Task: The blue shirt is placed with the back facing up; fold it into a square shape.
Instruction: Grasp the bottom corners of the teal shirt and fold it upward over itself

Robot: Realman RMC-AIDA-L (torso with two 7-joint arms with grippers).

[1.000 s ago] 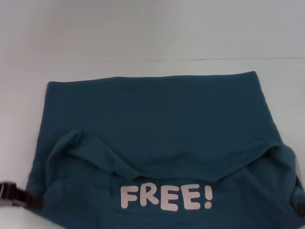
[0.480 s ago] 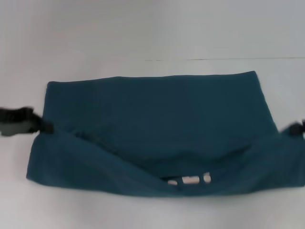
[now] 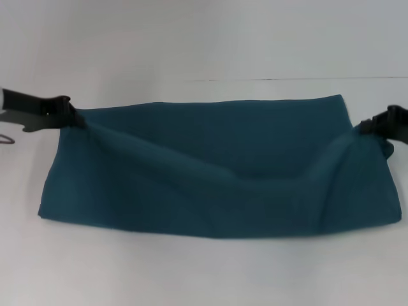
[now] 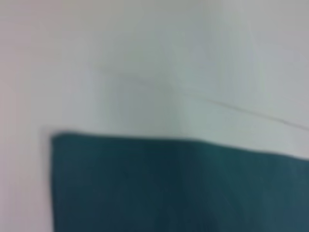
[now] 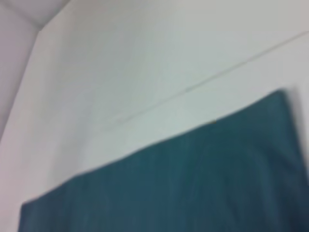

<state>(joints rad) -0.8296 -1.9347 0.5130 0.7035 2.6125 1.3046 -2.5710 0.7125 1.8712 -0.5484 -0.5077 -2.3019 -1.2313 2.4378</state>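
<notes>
The blue shirt (image 3: 217,172) lies across the white table as a wide teal band, its near layer lifted and carried over toward the far edge. No lettering shows. My left gripper (image 3: 71,115) is shut on the left end of the shirt's lifted near edge. At the right end my right gripper (image 3: 368,127) is shut on the cloth too. The fabric sags in a fold between the two grips. Both wrist views show plain teal shirt cloth (image 4: 174,188) (image 5: 193,183) against the white table, without fingers.
A white table (image 3: 204,274) carries the shirt, with a thin seam line (image 3: 299,80) running across it behind the cloth. A pale wall rises beyond the table.
Both grippers have moved away from me, dragging the shirt's near edge over toward the far edge. The white lettering, seen before, is now covered by the folded layer.
</notes>
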